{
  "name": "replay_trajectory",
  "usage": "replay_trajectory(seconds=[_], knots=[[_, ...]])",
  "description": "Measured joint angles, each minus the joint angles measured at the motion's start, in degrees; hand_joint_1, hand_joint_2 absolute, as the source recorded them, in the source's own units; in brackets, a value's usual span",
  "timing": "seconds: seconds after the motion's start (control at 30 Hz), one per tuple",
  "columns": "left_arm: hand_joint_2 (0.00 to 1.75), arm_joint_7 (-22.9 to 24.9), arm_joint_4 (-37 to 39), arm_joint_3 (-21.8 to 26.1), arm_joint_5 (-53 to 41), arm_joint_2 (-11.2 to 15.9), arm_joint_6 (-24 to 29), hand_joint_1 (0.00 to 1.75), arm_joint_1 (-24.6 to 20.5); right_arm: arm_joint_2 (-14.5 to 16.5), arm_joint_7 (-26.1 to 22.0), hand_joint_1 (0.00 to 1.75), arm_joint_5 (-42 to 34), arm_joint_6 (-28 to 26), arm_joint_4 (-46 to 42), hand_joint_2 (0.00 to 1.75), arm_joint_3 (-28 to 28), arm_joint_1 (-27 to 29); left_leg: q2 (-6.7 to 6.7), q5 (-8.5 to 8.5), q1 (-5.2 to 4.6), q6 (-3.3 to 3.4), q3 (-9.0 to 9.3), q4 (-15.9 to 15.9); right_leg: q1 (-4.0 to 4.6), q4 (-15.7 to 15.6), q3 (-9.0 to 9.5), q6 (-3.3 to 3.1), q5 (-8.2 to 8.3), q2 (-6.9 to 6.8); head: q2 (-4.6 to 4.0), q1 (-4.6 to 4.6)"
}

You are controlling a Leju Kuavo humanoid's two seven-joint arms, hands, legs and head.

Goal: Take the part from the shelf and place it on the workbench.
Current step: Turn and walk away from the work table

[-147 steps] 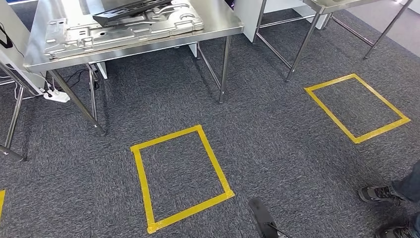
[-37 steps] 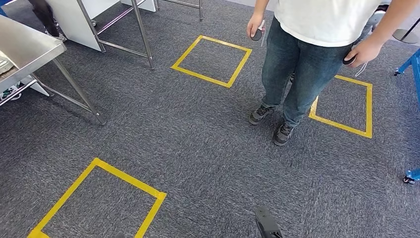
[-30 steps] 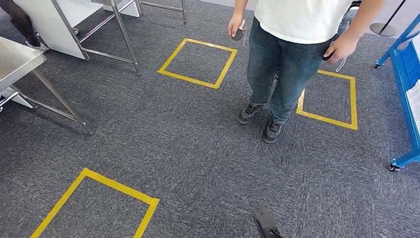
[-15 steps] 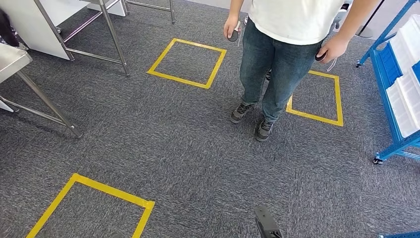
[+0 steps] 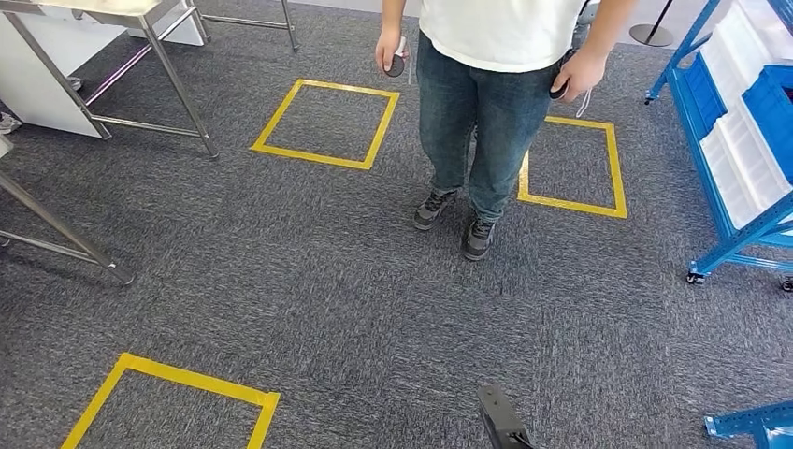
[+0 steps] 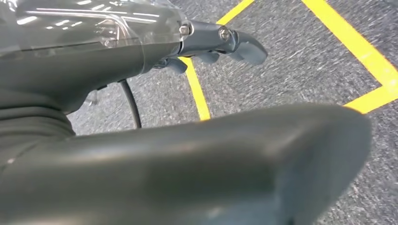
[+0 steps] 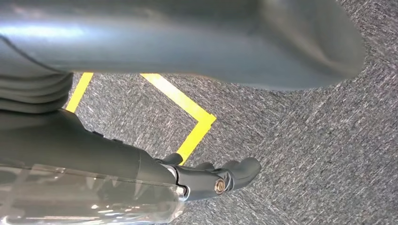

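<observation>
Shelf (image 5: 720, 187), blue-framed, stood at the right with white trays (image 5: 748, 140) and a blue bin (image 5: 774, 103); their contents could not be made out. Left hand (image 6: 206, 47) and right hand (image 7: 211, 178) hung over carpet (image 5: 327, 281), fingers loosely apart, holding nothing.

A person (image 5: 500, 84) stands on the carpet (image 5: 309, 281) ahead of the robot, between two taped squares; one square (image 5: 325, 123) lies to the person's left in the head view, the other (image 5: 570, 164) just behind the feet; a table (image 5: 103, 19) stands at far left; a shelf rack (image 5: 739, 122) stands at right; a third taped square (image 5: 168, 402) lies near left.
</observation>
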Motion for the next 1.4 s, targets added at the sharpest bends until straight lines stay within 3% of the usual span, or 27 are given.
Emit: replay_trajectory(seconds=[0.1,0.17,0.2,0.3,0.37,0.43,0.47,0.5,0.57,0.6,0.67,0.7,0.77,0.83,0.93,1.0,1.03,1.1,1.17,1.23,1.3,1.37,1.4], knots=[[0.00,-0.1,0.0,0.0,0.0,0.0,0.0,0.00,0.0,0.0,0.3,0.00,0.0,0.1,0.0,0.00,0.0,0.0,-0.81,5.49,0.31,-0.06,4.29,-9.9,-0.04,0.3,0.34,0.42,-0.31,0.91,0.00,-0.24],[0.00,-0.2,0.0,0.0,0.0,0.0,0.0,0.00,0.0,0.0,0.5,0.00,0.1,0.1,0.0,0.00,0.0,0.0,-1.90,6.65,0.41,-0.03,5.93,-13.9,0.08,0.6,0.14,0.96,-0.46,1.43,0.00,-0.33],[0.00,-0.2,0.0,0.0,0.0,0.0,-0.1,0.00,0.0,0.0,0.6,0.00,0.1,0.1,0.0,0.00,0.0,0.0,-2.24,6.52,0.33,0.09,6.07,-14.4,0.10,0.6,0.00,1.22,-0.44,1.64,0.00,-0.33],[0.00,-0.3,0.0,0.0,-0.1,0.0,-0.1,0.00,-0.1,0.0,0.7,0.00,0.1,0.1,0.0,0.00,0.0,0.2,-1.64,6.71,0.32,0.94,6.10,-14.6,-0.15,1.4,-0.43,1.78,-1.12,1.44,0.00,-0.05],[0.00,-0.4,0.0,0.0,-0.1,0.0,-0.1,0.00,-0.2,0.1,0.6,0.00,0.1,0.1,0.0,0.00,0.0,0.0,-0.95,6.74,0.38,1.43,6.15,-14.7,-0.26,6.1,-2.65,2.14,-3.84,0.58,0.00,0.50],[0.00,-0.4,0.0,0.0,-0.2,0.0,-0.1,0.00,-0.2,0.1,0.5,0.00,0.0,0.2,0.0,0.00,0.0,0.0,-0.08,6.65,0.31,1.66,6.16,-14.7,-0.35,13.4,-6.33,2.37,-6.86,0.15,0.00,1.01],[0.00,-0.4,0.0,0.0,-0.2,0.0,-0.1,0.00,-0.2,0.1,0.5,0.00,0.0,0.3,0.0,0.00,0.0,0.0,0.40,6.59,0.30,1.71,6.19,-14.7,-0.38,15.7,-7.57,2.44,-7.27,0.07,0.00,1.17],[0.00,-0.4,0.0,0.0,-0.3,0.0,-0.1,0.00,-0.2,0.1,0.4,0.00,-0.1,0.4,0.0,0.00,0.0,0.1,0.89,6.52,0.29,1.75,6.24,-14.7,-0.39,15.9,-7.82,2.47,-6.61,-0.04,0.00,1.36],[0.00,-0.4,0.0,0.0,-0.3,0.0,-0.1,0.00,-0.3,0.1,0.3,0.00,-0.3,0.5,0.0,0.00,-0.1,0.1,1.82,6.32,0.30,1.69,6.48,-14.7,-0.37,10.1,-5.19,2.44,-2.83,-0.91,0.00,1.80],[0.00,-0.4,0.0,0.0,-0.4,0.0,-0.1,0.00,-0.3,0.1,0.3,0.00,-0.3,0.5,0.0,0.00,-0.1,0.0,2.25,6.19,0.21,1.57,6.60,-14.7,-0.16,6.2,-3.32,2.43,-1.31,-2.17,0.00,2.02],[0.00,-0.4,0.0,0.0,-0.4,0.0,-0.2,0.00,-0.4,0.2,0.1,0.00,-0.5,0.6,0.0,0.00,-0.3,-0.2,3.06,5.93,-0.02,1.17,6.76,-14.7,0.32,1.4,-1.15,2.24,0.05,-3.95,0.00,2.26],[0.00,-0.4,0.0,0.0,-0.4,0.0,-0.2,0.00,-0.4,0.2,0.1,0.00,-0.5,0.6,0.0,0.00,-0.4,-0.2,3.51,5.87,-0.13,0.94,6.86,-14.9,0.59,0.9,-1.03,2.09,-0.14,-4.16,0.00,2.17],[0.00,-0.4,0.0,0.0,-0.4,0.0,-0.2,0.00,-0.6,0.2,0.1,0.00,-0.5,0.6,0.0,0.00,-0.7,0.0,4.13,5.63,-0.06,0.37,7.26,-15.1,0.60,0.5,-1.06,1.45,0.07,-3.12,0.00,1.88],[0.00,-0.4,0.0,0.0,-0.5,0.0,-0.3,0.00,-0.7,0.1,0.1,0.00,-0.5,0.6,0.0,0.00,-0.9,0.1,2.91,4.09,0.09,-0.02,6.75,-13.1,0.38,0.2,-0.79,0.58,0.25,-2.17,0.00,1.52],[0.00,-0.2,0.0,0.0,-0.5,0.0,-0.3,0.00,-0.7,0.1,0.1,0.00,-0.5,0.6,0.0,0.00,-0.9,-0.1,0.39,-0.84,0.02,-0.08,2.03,-2.7,0.28,0.1,-0.47,-0.22,0.23,-0.57,0.00,0.36],[0.00,-0.1,0.0,0.0,-0.6,0.0,-0.3,0.00,-0.6,0.1,0.1,0.00,-0.5,0.6,0.0,0.00,-0.9,0.0,0.03,-1.47,-0.06,-0.05,-0.18,1.4,0.30,0.1,-0.33,-0.26,0.19,0.64,0.00,0.02],[0.00,-0.1,0.0,0.0,-0.6,0.0,-0.3,0.00,-0.6,0.1,0.1,0.00,-0.5,0.6,0.0,0.00,-0.9,0.0,0.00,-0.55,-0.04,-0.02,-0.11,0.9,0.29,0.1,-0.24,-0.25,0.19,1.19,0.00,-0.04],[0.00,-0.1,0.0,0.0,-0.6,0.0,-0.3,0.00,-0.7,0.1,0.0,0.00,-0.5,0.6,0.0,0.00,-1.0,0.0,-0.53,2.88,0.13,0.01,2.14,-4.5,0.24,0.2,-0.02,-0.17,0.13,2.30,0.00,-0.15],[0.00,0.0,0.0,-0.1,-0.7,0.0,-0.3,0.00,-0.7,0.1,0.0,0.00,-0.5,0.6,0.0,0.00,-1.0,0.0,-3.00,5.67,0.53,-0.04,5.04,-11.2,0.26,0.4,0.00,0.13,-0.03,3.48,0.00,-0.27],[0.00,-0.1,0.0,-0.1,-0.7,-0.1,-0.3,0.00,-0.7,0.1,-0.1,0.00,-0.5,0.6,0.0,0.00,-1.1,-0.1,-4.57,6.35,0.64,0.00,6.27,-14.4,0.25,0.5,-0.37,0.63,0.03,4.64,0.00,-0.29],[0.00,-0.2,0.0,-0.1,-0.7,-0.1,-0.4,0.00,-0.7,0.1,-0.1,0.00,-0.6,0.6,0.1,0.00,-1.1,0.2,-3.66,6.47,0.47,0.37,6.33,-14.7,0.07,0.4,-0.70,1.13,0.22,5.52,0.00,-0.25],[0.00,-0.2,0.0,-0.1,-0.7,-0.1,-0.4,0.00,-0.9,0.1,-0.2,0.00,-0.6,0.7,0.1,0.00,-1.2,0.3,-2.47,6.60,0.52,0.96,6.44,-14.9,0.09,1.9,-1.53,1.53,-0.74,4.09,0.00,0.14],[0.00,-0.2,0.0,-0.1,-0.8,-0.2,-0.4,0.00,-0.9,0.1,-0.3,0.00,-0.6,0.7,0.1,0.00,-1.3,0.2,-1.71,6.61,0.56,1.24,6.49,-15.0,0.09,4.2,-2.74,1.70,-2.06,2.79,0.00,0.49]])
